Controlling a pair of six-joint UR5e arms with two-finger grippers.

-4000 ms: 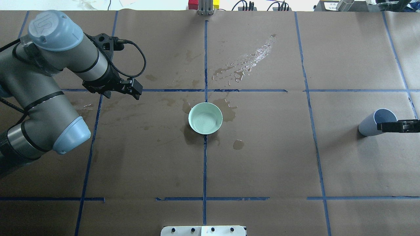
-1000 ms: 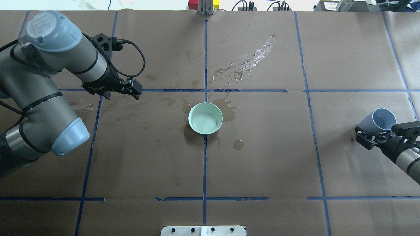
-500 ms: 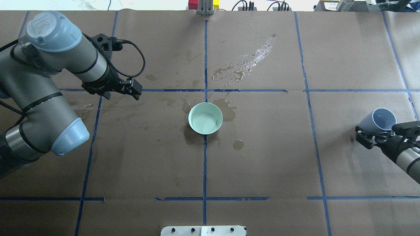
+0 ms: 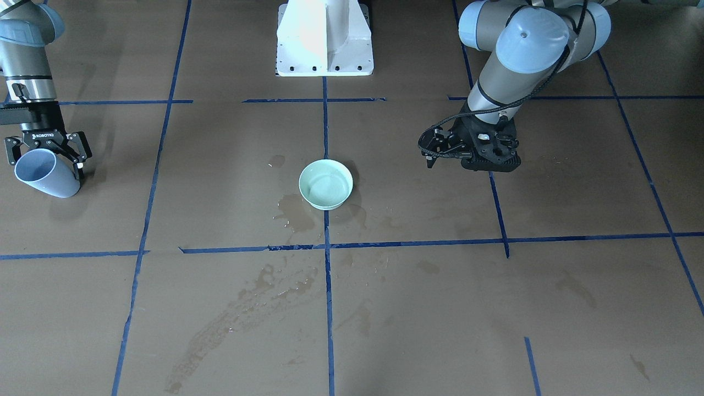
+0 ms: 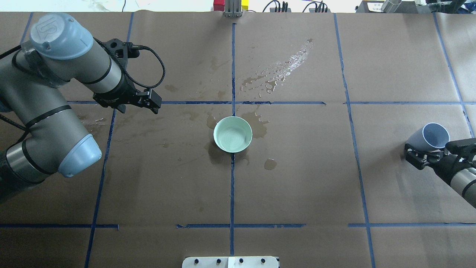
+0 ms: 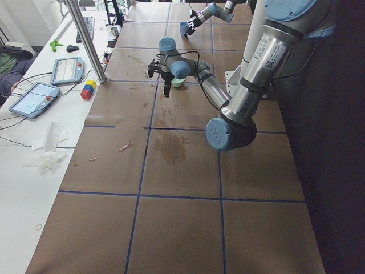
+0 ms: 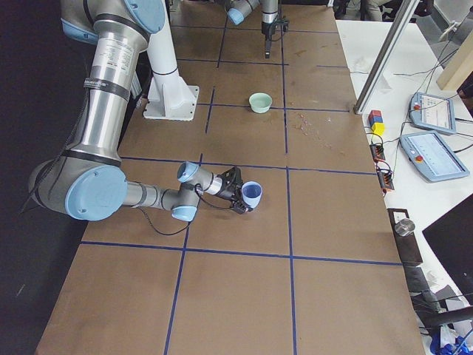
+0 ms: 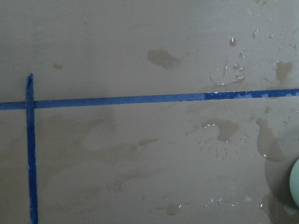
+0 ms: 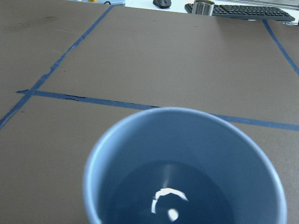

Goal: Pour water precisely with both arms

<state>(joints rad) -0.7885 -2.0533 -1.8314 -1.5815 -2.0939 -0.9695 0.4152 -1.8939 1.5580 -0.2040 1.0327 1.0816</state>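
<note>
On the table's (image 4: pixel 231 181) far left in the front-facing view, the right gripper (image 4: pixel 47 161) is open around a blue cup (image 4: pixel 44 179), upright, mouth up. A green bowl (image 4: pixel 325 185) sits mid-table among wet stains (image 4: pixel 294 212). The left gripper (image 4: pixel 434 155) hangs to the bowl's right; it is open.

From overhead, the cup (image 5: pixel 431 134) stands at the right edge, between the right gripper's open fingers, well apart from the bowl (image 5: pixel 232 134). The left gripper (image 5: pixel 153 102) hovers near a tape line.

The left-end view shows the bowl (image 6: pixel 178 83) just beyond the left gripper.

The right-end view shows the cup (image 7: pixel 252 194) standing on the table.

The left wrist view shows only the bowl's (image 8: pixel 295 182) edge.

In the right wrist view, water (image 9: pixel 168 198) glints in the cup's (image 9: pixel 187 140) bottom.
</note>
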